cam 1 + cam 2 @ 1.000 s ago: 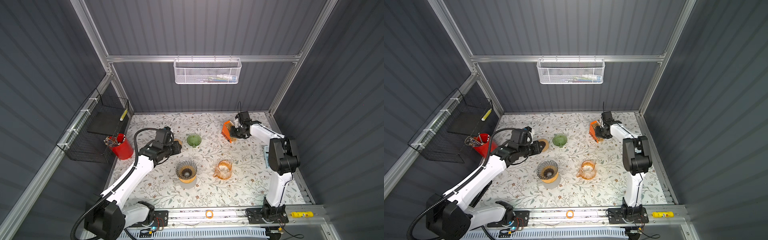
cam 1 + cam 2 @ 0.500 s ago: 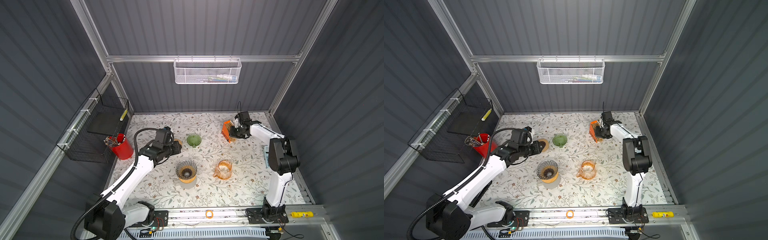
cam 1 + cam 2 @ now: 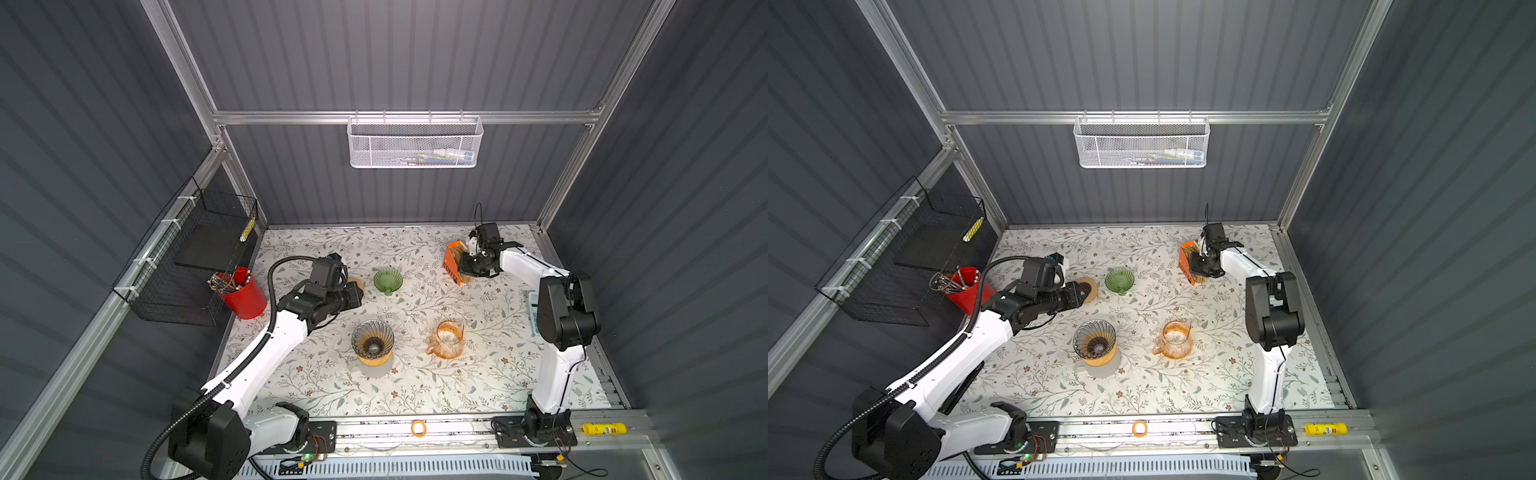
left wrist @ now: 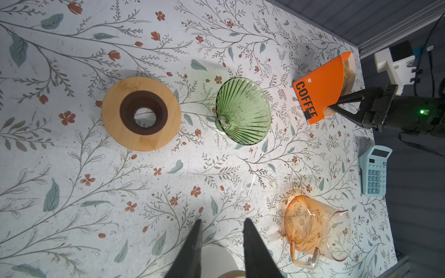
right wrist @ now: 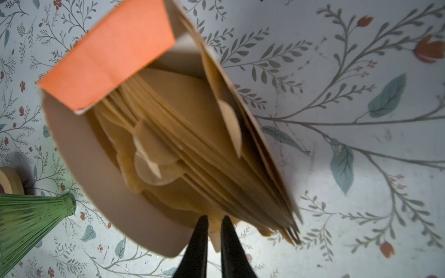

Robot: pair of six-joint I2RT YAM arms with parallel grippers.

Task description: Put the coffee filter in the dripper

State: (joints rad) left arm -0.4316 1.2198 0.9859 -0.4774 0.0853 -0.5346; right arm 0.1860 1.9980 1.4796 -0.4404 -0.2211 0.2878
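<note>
While my left gripper (image 4: 222, 220) hangs over the table (image 3: 478, 374) toward its left edge, jaws parted and holding nothing, a wooden ring (image 4: 115, 120) lies just past its tips and the green dripper (image 3: 387, 280) sits just right of that, toward the far edge. Further right, near the far right corner, the coffee filters (image 5: 192, 134) stand stacked in their orange box (image 3: 451, 266). My right gripper (image 5: 214, 217) is at the stack's edge, jaws narrowed to a slit, and I cannot tell whether paper is pinched.

filters (image 5: 183, 154) blurred, green dripper (image 5: 26, 221) cut off; basket items (image 3: 446, 157) can't ID
</note>
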